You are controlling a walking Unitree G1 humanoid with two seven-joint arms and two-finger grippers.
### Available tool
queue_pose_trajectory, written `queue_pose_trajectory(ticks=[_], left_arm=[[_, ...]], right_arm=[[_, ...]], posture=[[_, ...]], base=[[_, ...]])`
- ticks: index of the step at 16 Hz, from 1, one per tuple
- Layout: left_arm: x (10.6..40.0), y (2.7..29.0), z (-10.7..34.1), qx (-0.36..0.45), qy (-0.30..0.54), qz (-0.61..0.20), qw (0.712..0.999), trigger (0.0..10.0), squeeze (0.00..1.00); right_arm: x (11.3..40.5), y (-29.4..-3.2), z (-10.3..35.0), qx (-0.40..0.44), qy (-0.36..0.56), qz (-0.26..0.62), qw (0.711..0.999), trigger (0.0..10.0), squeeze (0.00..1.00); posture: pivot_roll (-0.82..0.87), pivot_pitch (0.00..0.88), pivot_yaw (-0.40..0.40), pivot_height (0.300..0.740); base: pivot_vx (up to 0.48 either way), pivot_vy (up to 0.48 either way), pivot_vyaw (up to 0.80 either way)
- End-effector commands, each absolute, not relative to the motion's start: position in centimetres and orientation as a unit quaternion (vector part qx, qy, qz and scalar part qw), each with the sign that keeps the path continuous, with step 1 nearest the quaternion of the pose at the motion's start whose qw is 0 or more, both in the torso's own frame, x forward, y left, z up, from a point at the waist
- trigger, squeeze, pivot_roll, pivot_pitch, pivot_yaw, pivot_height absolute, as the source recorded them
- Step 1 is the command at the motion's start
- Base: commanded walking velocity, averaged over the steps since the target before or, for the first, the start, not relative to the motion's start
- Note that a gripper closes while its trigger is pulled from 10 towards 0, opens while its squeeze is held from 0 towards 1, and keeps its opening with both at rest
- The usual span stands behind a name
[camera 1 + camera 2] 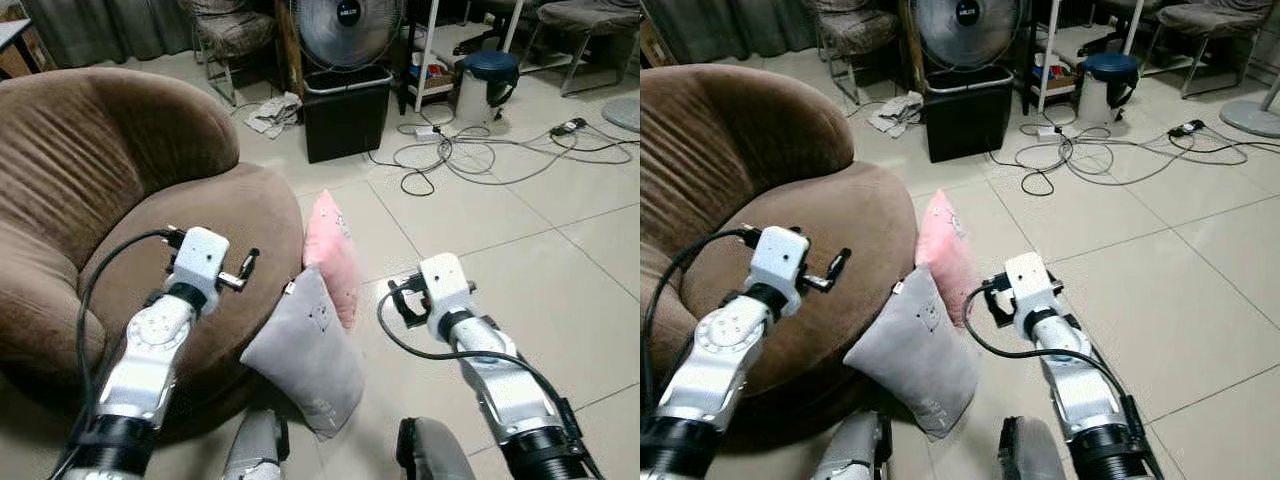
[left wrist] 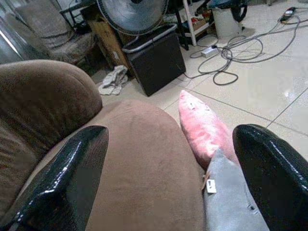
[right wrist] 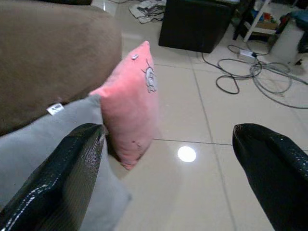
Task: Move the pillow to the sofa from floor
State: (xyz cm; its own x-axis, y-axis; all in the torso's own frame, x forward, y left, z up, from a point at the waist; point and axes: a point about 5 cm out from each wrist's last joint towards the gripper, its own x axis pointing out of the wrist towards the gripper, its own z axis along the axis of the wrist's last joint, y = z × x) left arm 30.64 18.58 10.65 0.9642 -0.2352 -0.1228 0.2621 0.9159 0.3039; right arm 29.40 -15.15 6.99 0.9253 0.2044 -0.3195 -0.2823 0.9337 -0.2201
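Two pillows lean on the floor against the brown sofa [image 1: 150, 200]: a grey pillow [image 1: 305, 350] nearer, a pink pillow [image 1: 333, 250] just behind, touching it. Both look soft, light and squashy, so pinching a top corner or upper edge should hold. The left end effector [image 1: 245, 268] hovers over the seat, released; the right end effector [image 1: 400, 300], beside the pillows, is released too.

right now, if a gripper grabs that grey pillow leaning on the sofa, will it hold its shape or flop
Likely it flops: the grey pillow looks soft and plump, so fingers would probably sink in and the free end sag. It seems light for its bulk. It stands on edge against the brown sofa beside the pink pillow, so a push may well topple it.
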Motion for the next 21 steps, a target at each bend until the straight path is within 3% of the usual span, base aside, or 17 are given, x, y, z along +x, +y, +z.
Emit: queue_pose_trajectory(ticks=[1, 7, 9, 13, 21], left_arm=[[31.2, 18.3, 10.8, 0.164, 0.037, -0.128, 0.977, 10.0, 0.0], [32.2, 16.9, 7.9, 0.183, 0.08, -0.152, 0.968, 10.0, 0.0], [32.9, 16.4, 7.1, 0.185, 0.1, -0.151, 0.966, 10.0, 0.0], [33.5, 17.2, 5.9, 0.192, 0.135, -0.121, 0.965, 10.0, 0.0], [33.4, 19.1, 5.1, 0.169, 0.15, -0.067, 0.972, 10.0, 0.0]], right_arm=[[29.6, -15.2, 7.5, -0.134, 0.141, 0.132, 0.972, 10.0, 0.0], [28.9, -16.3, 6.6, -0.135, 0.168, 0.131, 0.968, 10.0, 0.0], [27.9, -17.9, 5.9, -0.158, 0.186, 0.138, 0.96, 10.0, 0.0], [26.0, -19.5, 5.3, -0.167, 0.208, 0.139, 0.954, 10.0, 0.0], [24.3, -17.6, 6.6, -0.175, 0.212, 0.182, 0.944, 10.0, 0.0]], posture=[[0.0, 0.0, 0.049, 0.616], [-0.01, 0.0, 0.005, 0.616], [-0.05, 0.0, -0.013, 0.616], [-0.09, 0.0, -0.021, 0.616], [-0.09, 0.034, -0.055, 0.566]], base=[[0.0, 0.0, 0.0], [0.0, 0.0, 0.0], [0.0, 0.0, 0.0], [0.0, 0.0, 0.0], [0.0, 0.0, 0.0]])
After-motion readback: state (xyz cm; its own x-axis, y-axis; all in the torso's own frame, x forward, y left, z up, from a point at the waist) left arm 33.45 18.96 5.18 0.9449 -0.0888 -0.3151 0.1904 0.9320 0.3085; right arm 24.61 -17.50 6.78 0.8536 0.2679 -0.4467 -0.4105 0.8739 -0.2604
